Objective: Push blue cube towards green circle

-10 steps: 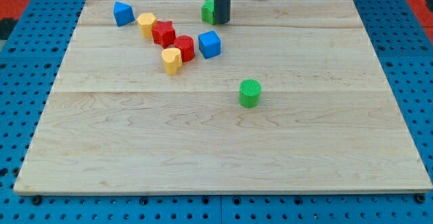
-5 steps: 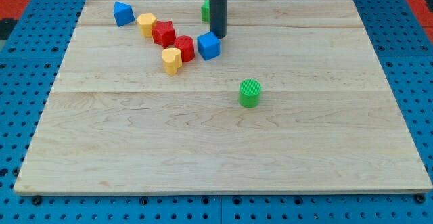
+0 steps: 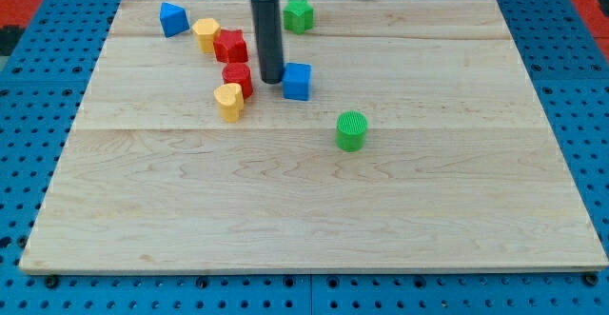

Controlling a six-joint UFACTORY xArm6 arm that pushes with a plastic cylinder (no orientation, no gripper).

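My tip [image 3: 271,79] has swung from the table's far edge round to the blue cube [image 3: 297,81], touching its left side, nudging it nearer the green circle [image 3: 351,130]; the end effector, a plain rod, holds nothing.

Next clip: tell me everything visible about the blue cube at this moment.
The blue cube is a small, solid-looking block, plastic by its look, resting flat on the wooden board with its lighter top face up. My tip is at its left side, seemingly touching. The red block sits further left, apart from it. The green circle lies to its lower right, with bare board between.
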